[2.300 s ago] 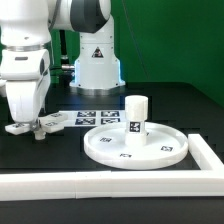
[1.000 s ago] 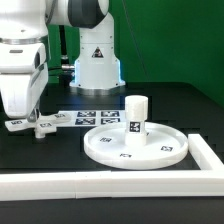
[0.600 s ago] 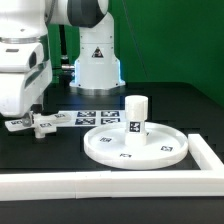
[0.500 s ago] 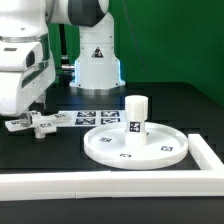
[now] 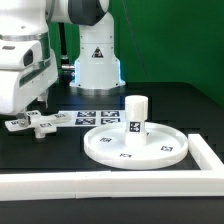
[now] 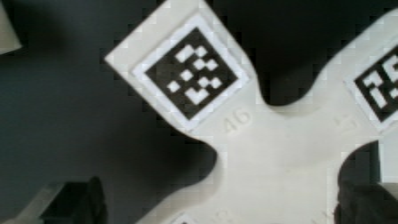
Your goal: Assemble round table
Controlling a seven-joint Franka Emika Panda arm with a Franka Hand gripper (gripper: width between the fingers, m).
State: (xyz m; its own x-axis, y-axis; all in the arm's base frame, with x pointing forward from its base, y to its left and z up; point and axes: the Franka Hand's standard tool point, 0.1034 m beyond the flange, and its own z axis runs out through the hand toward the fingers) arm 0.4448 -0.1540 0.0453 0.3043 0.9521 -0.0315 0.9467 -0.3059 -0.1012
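The small cross-shaped piece [image 5: 30,123] lies flat on the black table at the exterior view's left. In the wrist view it fills the picture [image 6: 267,130], tags facing up. My gripper [image 5: 37,108] hangs just above it, open, and holds nothing. In the wrist view the gripper [image 6: 228,205] straddles one arm of the cross, and a dark finger [image 6: 71,200] stands apart from the piece. The large rimmed round disc [image 5: 108,146] lies to the exterior view's right with the short cylindrical post [image 5: 136,113] upright on its middle.
The marker board [image 5: 92,117] lies between the cross-shaped piece and the disc, in front of the robot base [image 5: 97,62]. The long white border rail [image 5: 100,181] runs along the table's front and turns up the exterior view's right side [image 5: 208,152].
My gripper has roughly kept its place over the cross-shaped piece. The piece stays on the table, nudged a little. Disc and post have not moved.
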